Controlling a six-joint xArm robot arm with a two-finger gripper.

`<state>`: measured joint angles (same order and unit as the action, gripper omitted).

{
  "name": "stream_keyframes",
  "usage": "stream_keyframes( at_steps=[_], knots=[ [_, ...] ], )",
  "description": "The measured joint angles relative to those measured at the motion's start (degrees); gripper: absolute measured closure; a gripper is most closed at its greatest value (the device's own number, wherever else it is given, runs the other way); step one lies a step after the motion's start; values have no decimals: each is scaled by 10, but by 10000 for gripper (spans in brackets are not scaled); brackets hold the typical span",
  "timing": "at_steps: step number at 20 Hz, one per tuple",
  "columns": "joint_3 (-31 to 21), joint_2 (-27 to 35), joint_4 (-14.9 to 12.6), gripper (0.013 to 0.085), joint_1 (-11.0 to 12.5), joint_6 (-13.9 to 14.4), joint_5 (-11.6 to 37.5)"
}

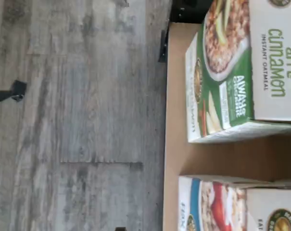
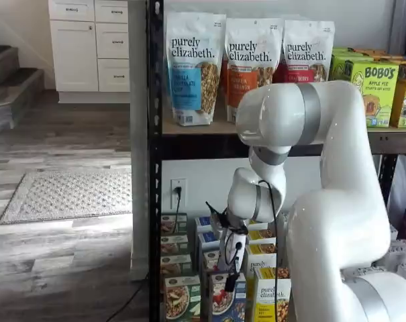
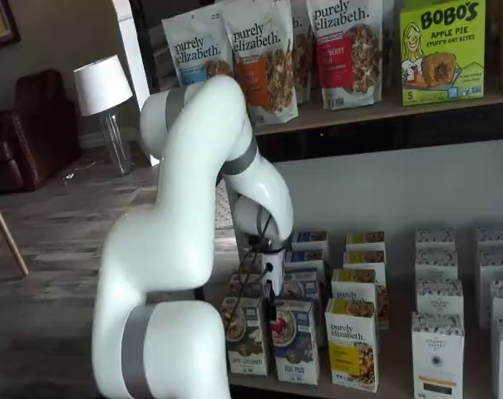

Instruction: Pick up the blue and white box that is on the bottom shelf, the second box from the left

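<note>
The blue and white box (image 3: 295,339) stands upright in the front row of the bottom shelf (image 3: 396,384), between a green carton (image 3: 245,332) and a yellow carton (image 3: 351,341). In both shelf views my gripper (image 3: 272,289) hangs just in front of the upper part of the blue and white box (image 2: 223,300), with nothing in it. The gripper (image 2: 231,274) is small and dark, so no gap between its fingers shows plainly; its jaws stand wide. The wrist view shows the green apple cinnamon carton (image 1: 232,72) and part of the blue and white box (image 1: 217,204) on the tan shelf board (image 1: 175,120).
More rows of small cartons stand behind the front row, and white boxes (image 3: 438,332) fill the shelf's right side. Granola bags (image 2: 196,67) and green boxes (image 2: 374,84) sit on the upper board. The rack's black post (image 2: 154,168) stands at the left. The arm's cable (image 2: 273,255) hangs beside the gripper.
</note>
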<state>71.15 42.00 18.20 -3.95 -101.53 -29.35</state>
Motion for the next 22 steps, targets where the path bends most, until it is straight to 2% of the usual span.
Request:
stream_keyframes(
  at_steps=[4, 22],
  knots=[
    [13, 14, -3, 130, 3, 0, 8],
    [120, 98, -18, 130, 28, -9, -20]
  ],
)
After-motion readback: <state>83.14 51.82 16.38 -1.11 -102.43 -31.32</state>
